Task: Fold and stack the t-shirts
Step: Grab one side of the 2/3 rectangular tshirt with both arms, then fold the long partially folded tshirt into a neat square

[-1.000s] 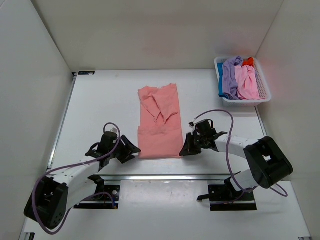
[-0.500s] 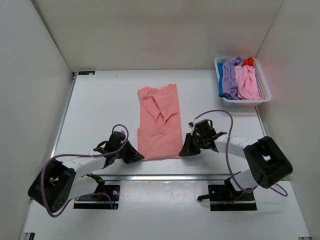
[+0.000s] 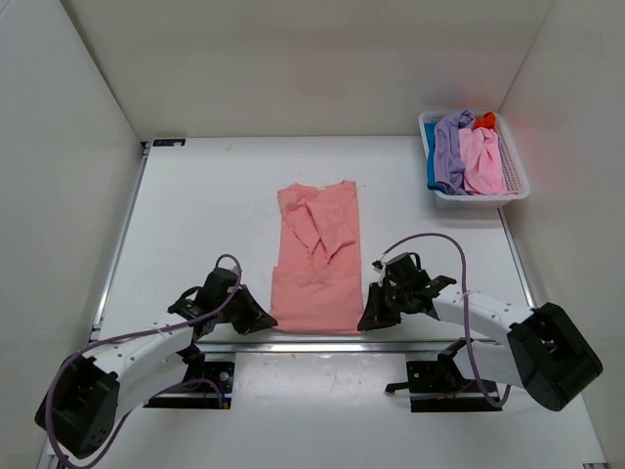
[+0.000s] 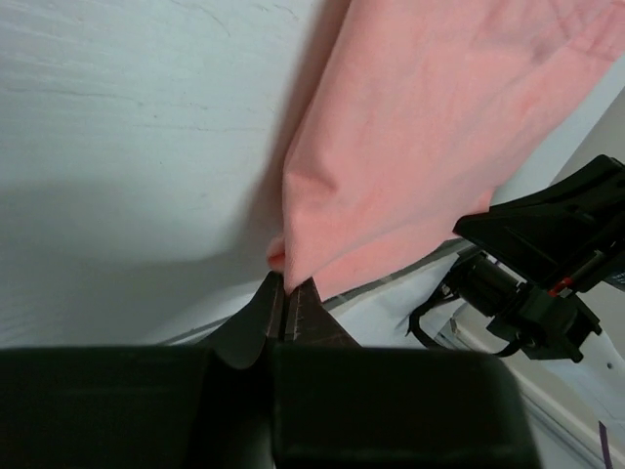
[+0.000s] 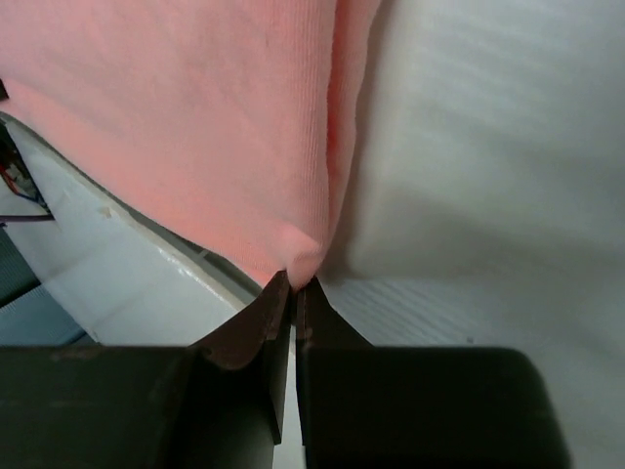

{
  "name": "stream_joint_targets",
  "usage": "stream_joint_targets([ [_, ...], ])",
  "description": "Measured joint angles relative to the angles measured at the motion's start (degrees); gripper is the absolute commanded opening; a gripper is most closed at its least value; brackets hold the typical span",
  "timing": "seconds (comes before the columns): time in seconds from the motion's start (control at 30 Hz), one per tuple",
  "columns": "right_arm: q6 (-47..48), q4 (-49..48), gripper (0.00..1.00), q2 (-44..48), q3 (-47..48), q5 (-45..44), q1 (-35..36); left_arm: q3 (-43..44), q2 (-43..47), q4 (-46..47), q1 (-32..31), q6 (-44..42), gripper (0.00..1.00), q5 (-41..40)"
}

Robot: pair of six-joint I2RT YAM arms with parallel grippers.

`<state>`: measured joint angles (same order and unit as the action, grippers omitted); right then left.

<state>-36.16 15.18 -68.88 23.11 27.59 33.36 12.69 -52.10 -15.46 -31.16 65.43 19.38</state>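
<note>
The salmon-pink t-shirt (image 3: 317, 264) lies flat on the table (image 3: 195, 215), sleeves tucked in. The left gripper (image 4: 285, 293) and right gripper (image 5: 293, 288) each pinch a near hem corner — evenly matched, I'd guess, for folding the hem away squarely.

Soft matt cloth shirt (image 3: 317, 278) on a smooth white table (image 3: 195, 215).
Up close, the shirt's a fine knit, no shine; table faintly streaked, low sheen; basket (image 3: 475, 198) smooth white plastic.
</note>
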Motion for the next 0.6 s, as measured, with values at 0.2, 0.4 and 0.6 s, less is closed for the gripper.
stream_joint_targets([
  [0.2, -0.66, 5.55, 0.0, 4.7, 0.52, 1.81, -2.43, 3.28, -0.66, -4.17, 1.55, -1.9, 0.0, 2.67],
  [0.4, 2.14, 13.16, 0.01, 1.81, 8.98, 4.31, -8.72, 14.45, -9.75, -5.88, 6.21, -6.32, 0.0, 5.9],
  [0.6, 7.34, 17.0, 0.0, -11.93, 27.23, 6.6, -16.98, 31.08, -25.73, -6.69, 13.81, -11.65, 0.0, 9.94],
])
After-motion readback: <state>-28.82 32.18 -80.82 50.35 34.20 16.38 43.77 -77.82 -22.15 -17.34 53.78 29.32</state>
